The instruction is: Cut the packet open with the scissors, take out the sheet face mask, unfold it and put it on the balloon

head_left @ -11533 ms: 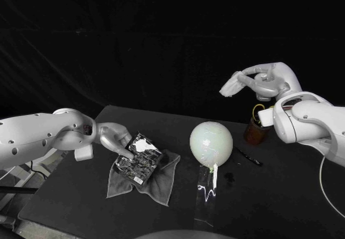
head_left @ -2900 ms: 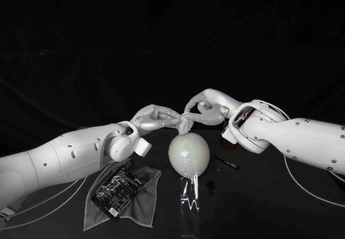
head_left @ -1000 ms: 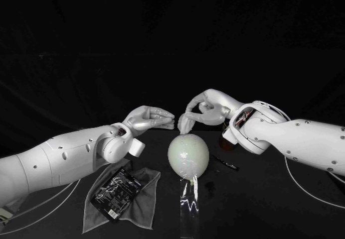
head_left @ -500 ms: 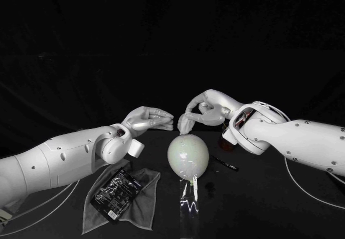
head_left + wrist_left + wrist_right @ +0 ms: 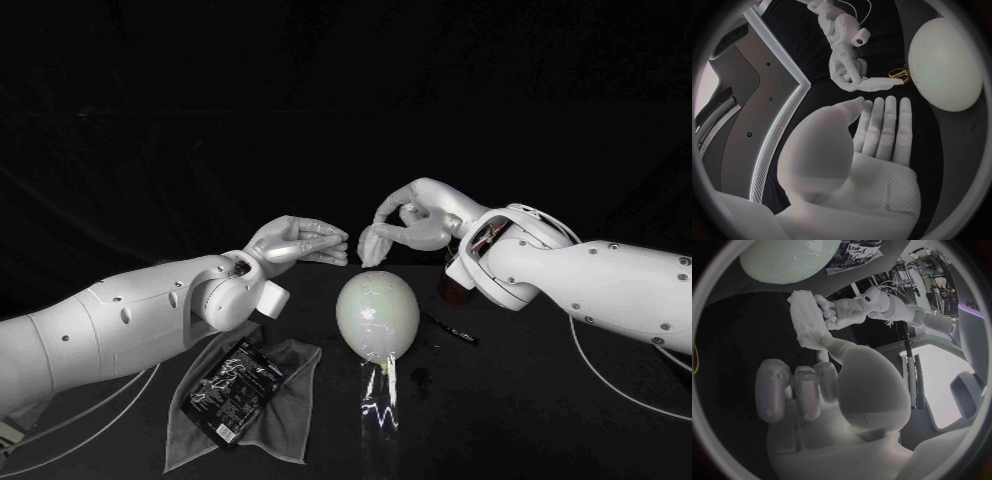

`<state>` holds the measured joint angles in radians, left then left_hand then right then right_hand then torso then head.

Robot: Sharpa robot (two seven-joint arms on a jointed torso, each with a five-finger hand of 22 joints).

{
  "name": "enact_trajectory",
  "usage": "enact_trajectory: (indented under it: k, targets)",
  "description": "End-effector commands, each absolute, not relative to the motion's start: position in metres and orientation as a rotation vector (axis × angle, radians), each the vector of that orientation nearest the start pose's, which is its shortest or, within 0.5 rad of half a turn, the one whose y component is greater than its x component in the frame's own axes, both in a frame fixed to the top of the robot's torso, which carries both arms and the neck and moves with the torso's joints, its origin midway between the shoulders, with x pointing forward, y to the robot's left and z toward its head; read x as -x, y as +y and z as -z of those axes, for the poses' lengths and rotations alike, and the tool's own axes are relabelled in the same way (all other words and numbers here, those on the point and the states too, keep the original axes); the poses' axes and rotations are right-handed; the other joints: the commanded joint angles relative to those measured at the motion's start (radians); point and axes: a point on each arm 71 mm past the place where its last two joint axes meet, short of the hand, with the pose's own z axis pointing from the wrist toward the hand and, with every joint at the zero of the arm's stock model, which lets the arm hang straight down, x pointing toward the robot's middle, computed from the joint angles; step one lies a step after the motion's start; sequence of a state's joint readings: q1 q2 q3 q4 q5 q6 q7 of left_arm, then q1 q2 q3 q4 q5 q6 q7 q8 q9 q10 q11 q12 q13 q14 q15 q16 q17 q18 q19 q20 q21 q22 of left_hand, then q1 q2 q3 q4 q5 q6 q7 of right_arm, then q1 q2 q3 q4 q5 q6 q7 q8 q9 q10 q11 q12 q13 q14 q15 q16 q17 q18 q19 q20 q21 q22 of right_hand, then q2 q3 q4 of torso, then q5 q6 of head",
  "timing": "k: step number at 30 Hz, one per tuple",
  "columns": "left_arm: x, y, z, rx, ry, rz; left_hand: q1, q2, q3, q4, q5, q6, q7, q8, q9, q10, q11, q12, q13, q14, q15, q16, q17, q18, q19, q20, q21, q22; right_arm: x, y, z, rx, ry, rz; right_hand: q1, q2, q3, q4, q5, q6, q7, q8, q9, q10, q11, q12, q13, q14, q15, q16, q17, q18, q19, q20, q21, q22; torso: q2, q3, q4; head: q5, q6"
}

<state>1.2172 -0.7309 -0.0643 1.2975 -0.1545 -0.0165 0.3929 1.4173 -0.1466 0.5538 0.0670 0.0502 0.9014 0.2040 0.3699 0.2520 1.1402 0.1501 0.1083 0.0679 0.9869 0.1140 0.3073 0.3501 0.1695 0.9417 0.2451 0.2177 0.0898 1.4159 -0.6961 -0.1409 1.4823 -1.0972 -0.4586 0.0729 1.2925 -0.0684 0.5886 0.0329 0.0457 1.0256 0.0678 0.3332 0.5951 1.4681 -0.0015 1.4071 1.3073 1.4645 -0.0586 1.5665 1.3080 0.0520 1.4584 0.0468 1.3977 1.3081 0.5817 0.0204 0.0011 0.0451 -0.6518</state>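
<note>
Sheet face mask [image 5: 374, 243], folded small, pinched by right robot hand [image 5: 410, 222] just above balloon [image 5: 378, 312]. Left robot hand [image 5: 300, 240] near it, fingers straight, holding nothing. Packet [image 5: 228, 378] lies on grey cloth [image 5: 296, 398] on desk [image 5: 548, 400].

Left arm [image 5: 130, 320] enters from the left, forearm angled up toward the centre, wrist raised. Left hand [image 5: 296, 242] is empty: the left wrist view shows fingers straight, thumb alongside, palm bare. Right arm [image 5: 591, 280] enters from the right, elbow bent, forearm reaching inward. Right hand [image 5: 408, 225] is level with the left, fingers curled downward, thumb and a finger pinching the folded sheet face mask [image 5: 376, 244]. The hands are near each other but not touching.
</note>
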Motion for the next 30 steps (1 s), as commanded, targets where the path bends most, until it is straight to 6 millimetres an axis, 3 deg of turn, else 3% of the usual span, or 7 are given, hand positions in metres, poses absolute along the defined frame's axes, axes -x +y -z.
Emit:
enact_trajectory:
  k: [1,7,12,14,17,21,30]
  targets:
    - [-0.520,0.199,0.190,0.944,1.589,1.670,-0.012,0.001,-0.002,0.010,-0.001,-0.011,0.002,-0.008,-0.002,-0.010,-0.001,-0.004,-0.001,0.007,-0.001,-0.007,-0.004,0.017,0.019,-0.009,0.009,0.001,-0.511,-0.139,0.102,0.037,1.419,-0.940,-0.001,0.009,0.003,-0.005,0.003,0.011,0.000,0.007,0.078,0.045,-0.006,0.002,0.172,0.106,-0.007,0.003,0.260,-0.015,0.025,0.000,0.005,0.213,0.001,-0.0004,-0.0004,-0.001,0.001]
    - [-0.517,0.197,0.194,1.045,1.597,1.672,-0.046,0.007,-0.008,0.046,-0.002,-0.037,0.008,-0.021,-0.008,-0.020,0.004,-0.012,-0.003,0.032,-0.004,-0.011,-0.006,0.018,0.071,-0.029,0.024,0.001,-0.519,-0.140,0.101,0.012,1.393,-0.911,-0.001,0.008,0.003,-0.005,0.003,0.010,0.000,0.007,0.078,0.045,-0.006,0.001,0.172,0.106,-0.007,0.003,0.260,-0.015,0.025,0.000,0.004,0.213,0.001,-0.0001,0.0011,0.000,0.004]
    - [-0.512,0.193,0.201,1.207,1.599,1.683,-0.148,0.015,-0.045,0.148,-0.002,-0.064,0.020,-0.036,-0.017,-0.029,0.013,-0.018,-0.002,0.028,0.003,-0.030,-0.015,0.016,0.076,-0.025,0.005,-0.015,-0.527,-0.136,0.100,-0.007,1.367,-0.889,0.000,0.008,0.003,-0.006,0.003,0.010,0.000,0.007,0.078,0.045,-0.006,0.001,0.172,0.105,-0.007,0.002,0.258,-0.014,0.025,0.000,0.003,0.213,0.001,-0.0005,0.0007,-0.002,0.005]
    - [-0.510,0.191,0.203,1.257,1.602,1.687,-0.205,0.021,-0.080,0.215,-0.002,-0.076,0.034,-0.042,-0.021,-0.049,0.026,-0.029,-0.003,0.015,0.015,-0.051,-0.027,0.015,0.056,-0.013,-0.023,-0.027,-0.530,-0.134,0.099,-0.014,1.357,-0.882,0.000,0.008,0.003,-0.006,0.003,0.010,0.000,0.007,0.078,0.045,-0.006,0.001,0.172,0.105,-0.007,0.002,0.258,-0.014,0.025,0.000,0.003,0.213,0.001,-0.0005,0.0011,-0.002,0.007]
    - [-0.508,0.187,0.207,1.332,1.602,1.693,-0.236,0.031,-0.101,0.224,-0.001,-0.085,0.042,-0.046,-0.023,-0.067,0.033,-0.038,-0.005,-0.002,0.022,-0.069,-0.037,0.013,0.039,-0.003,-0.042,-0.029,-0.535,-0.130,0.098,-0.028,1.338,-0.869,0.000,0.008,0.004,-0.007,0.003,0.010,0.000,0.008,0.078,0.045,-0.006,0.001,0.172,0.105,-0.007,0.002,0.257,-0.014,0.024,0.000,0.003,0.213,0.001,-0.0006,0.0017,-0.001,0.010]
    - [-0.507,0.181,0.209,1.399,1.595,1.710,-0.359,0.072,-0.174,0.228,0.000,-0.113,0.060,-0.054,-0.030,-0.117,0.051,-0.042,-0.003,-0.040,0.043,-0.111,-0.062,0.016,-0.005,0.021,-0.087,-0.026,-0.539,-0.123,0.097,-0.036,1.321,-0.865,0.001,0.008,0.004,-0.007,0.003,0.010,0.000,0.008,0.078,0.045,-0.006,0.001,0.172,0.105,-0.007,0.002,0.257,-0.014,0.024,0.000,0.003,0.213,0.002,-0.0009,0.0030,0.001,0.013]
    - [-0.514,0.171,0.212,1.499,1.542,1.731,-0.445,0.123,-0.244,0.229,-0.002,-0.131,0.065,-0.053,-0.033,-0.143,0.059,-0.042,-0.003,-0.046,0.050,-0.137,-0.081,0.016,-0.025,0.032,-0.114,-0.025,-0.537,-0.105,0.096,-0.022,1.321,-0.891,0.001,0.008,0.004,-0.007,0.003,0.010,0.000,0.008,0.078,0.045,-0.006,0.001,0.172,0.105,-0.007,0.002,0.257,-0.014,0.024,0.000,0.003,0.213,0.000,-0.0018,0.0007,0.009,0.013]
